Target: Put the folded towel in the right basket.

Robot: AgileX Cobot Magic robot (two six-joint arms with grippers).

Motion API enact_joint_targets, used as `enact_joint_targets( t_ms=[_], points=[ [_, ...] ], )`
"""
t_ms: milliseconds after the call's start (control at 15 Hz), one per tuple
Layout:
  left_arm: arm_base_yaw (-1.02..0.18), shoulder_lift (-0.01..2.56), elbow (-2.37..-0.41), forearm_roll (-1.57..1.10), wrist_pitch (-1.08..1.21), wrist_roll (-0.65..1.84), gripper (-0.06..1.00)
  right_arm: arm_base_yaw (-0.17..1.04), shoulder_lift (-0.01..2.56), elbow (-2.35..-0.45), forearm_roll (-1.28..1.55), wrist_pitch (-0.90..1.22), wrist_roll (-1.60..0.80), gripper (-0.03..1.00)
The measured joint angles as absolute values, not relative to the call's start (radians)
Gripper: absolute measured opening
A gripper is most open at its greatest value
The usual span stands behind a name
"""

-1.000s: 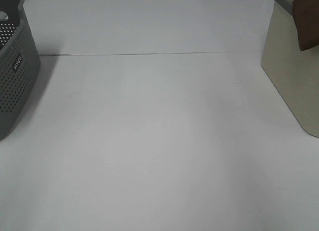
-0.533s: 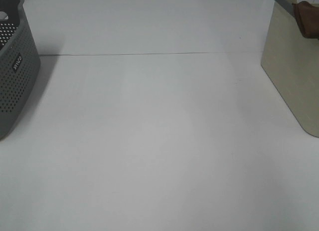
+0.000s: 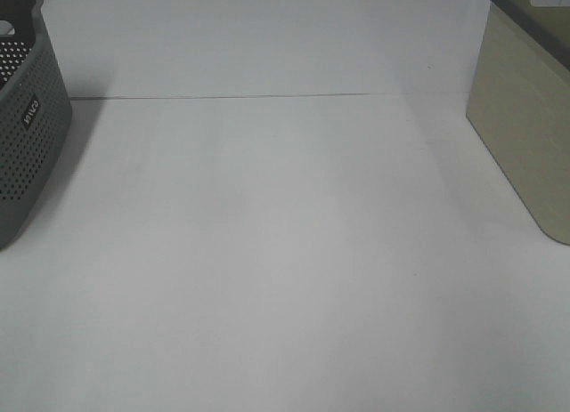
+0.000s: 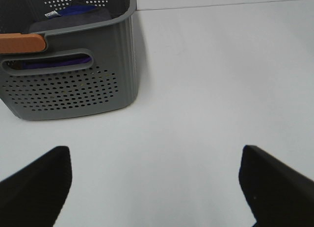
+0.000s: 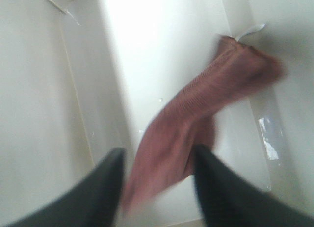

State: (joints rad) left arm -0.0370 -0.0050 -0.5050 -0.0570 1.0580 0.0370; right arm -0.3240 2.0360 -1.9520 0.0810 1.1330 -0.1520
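Nearly done — the folded towel (image 5: 196, 114), blurred and seemingly loose, sits inside the right basket (image 3: 521, 136) at 3 o'clock on the table (image 3: 285, 252), right gripper (image 5: 158, 151) spread around it, apparently not pinching, left gripper (image 4: 154, 151) spread and empty near 9 o'clock — only settling and retracting remain.

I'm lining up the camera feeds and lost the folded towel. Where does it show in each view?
Exterior high: not in it; only the right basket shows, at the right edge.
Left wrist: not in it.
Right wrist: the folded towel, blurred, lies mid-picture inside the basket's pale walls, running in between the halves of the right end effector.
Shared landmark: the right basket, seen from outside in exterior high and from inside in right wrist.
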Motion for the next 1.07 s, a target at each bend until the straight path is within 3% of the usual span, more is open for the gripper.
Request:
enact_joint_targets(
  t_ms=[67,200,600,1000,1067],
  points=[
    [-0.037,-0.005,-0.505,-0.057,1.058,0.037,0.88,-0.324,2.036,-1.952,0.081,1.133,-0.148,0.65],
    [-0.037,-0.005,-0.505,-0.057,1.058,0.037,0.88,-0.324,2.018,-1.954,0.083,1.156,-0.135,0.81],
    [-0.037,-0.005,-0.505,-0.057,1.058,0.037,0.88,-0.296,1.853,-1.954,0.248,1.21,-0.135,0.85],
    [-0.037,-0.005,-0.505,-0.057,1.058,0.037,0.88,-0.007,1.622,-1.914,0.136,1.211,-0.125,0.85],
    [-0.037,-0.005,-0.505,-0.057,1.058,0.037,0.88,-0.007,1.622,-1.914,0.136,1.211,-0.125,0.85]
  ],
)
